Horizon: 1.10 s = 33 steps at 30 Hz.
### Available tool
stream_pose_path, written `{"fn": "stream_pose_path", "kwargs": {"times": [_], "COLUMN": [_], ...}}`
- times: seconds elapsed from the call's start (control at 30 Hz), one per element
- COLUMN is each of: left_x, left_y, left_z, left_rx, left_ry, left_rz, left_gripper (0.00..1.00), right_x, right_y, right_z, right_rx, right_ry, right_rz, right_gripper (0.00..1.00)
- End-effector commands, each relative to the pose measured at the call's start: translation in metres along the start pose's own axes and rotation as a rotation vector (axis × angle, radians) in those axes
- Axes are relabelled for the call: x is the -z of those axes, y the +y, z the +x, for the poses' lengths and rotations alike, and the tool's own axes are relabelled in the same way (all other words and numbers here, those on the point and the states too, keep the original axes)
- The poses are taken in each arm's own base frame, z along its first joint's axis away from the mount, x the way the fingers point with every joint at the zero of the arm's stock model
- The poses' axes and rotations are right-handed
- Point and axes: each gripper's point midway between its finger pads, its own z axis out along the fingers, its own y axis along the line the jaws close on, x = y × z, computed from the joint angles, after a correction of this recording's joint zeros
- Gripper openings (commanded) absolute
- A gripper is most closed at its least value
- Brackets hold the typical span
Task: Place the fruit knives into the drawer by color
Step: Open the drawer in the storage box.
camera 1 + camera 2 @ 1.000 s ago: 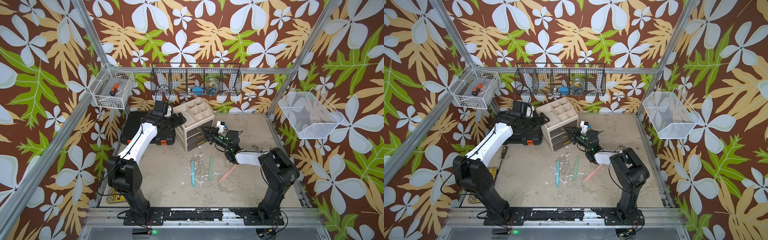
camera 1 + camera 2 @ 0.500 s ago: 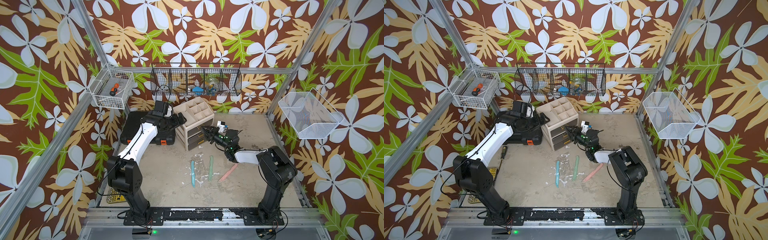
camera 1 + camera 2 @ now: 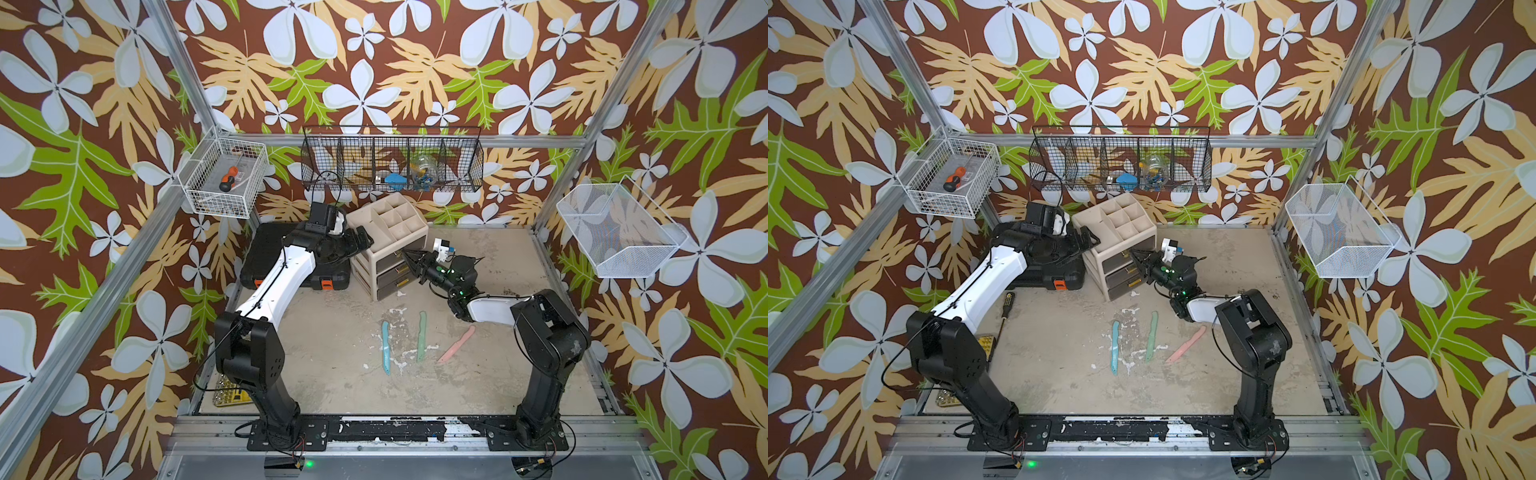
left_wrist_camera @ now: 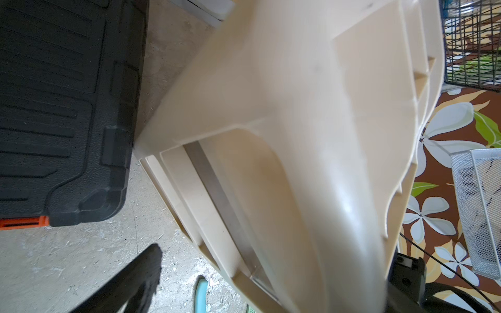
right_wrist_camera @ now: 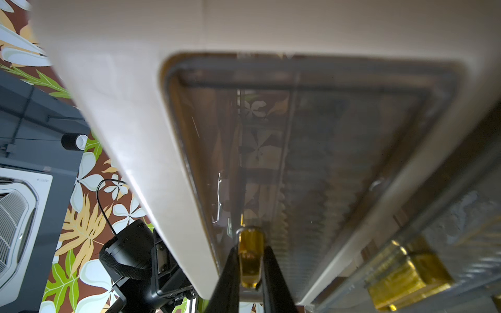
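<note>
Closer now, the right tool has pinched narrow onto the gold handle of the top drawer. Left to right: the left tool stands wide at 9 o'clock of the drawer box; the blue knife, green knife and pink knife lie on the tabletop at its 6 o'clock. That drawer looks closed, so I think pulling comes next.
</note>
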Motion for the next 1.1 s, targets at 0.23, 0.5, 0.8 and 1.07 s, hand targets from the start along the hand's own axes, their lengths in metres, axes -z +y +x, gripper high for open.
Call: {"fn": "stream_pose_path", "kwargs": {"times": [0.23,0.5,0.8,1.07], "left_x": [0.002,0.001,0.001,0.001], "left_y": [-0.004,-0.006,-0.007,-0.009], "left_z": [-0.002,-0.005,-0.006,-0.007], "left_rx": [-0.023,-0.020,-0.020,-0.017], "left_ry": [-0.010,-0.015,-0.016,-0.018], "left_rz": [0.009,0.014,0.017,0.022], "left_gripper": [1.00,1.00,1.00,1.00], "right_x": [0.002,0.029,0.074,0.096], "right_y": [0.007,0.005,0.003,0.004], "right_z": [0.002,0.010,0.030,0.034], "right_rx": [0.008,-0.003,-0.010,0.025], "right_ry": [0.017,0.024,0.032,0.019], "right_rz": [-0.033,-0.021,0.015,0.053], "right_gripper": [0.10,0.10,0.11,0.16]}}
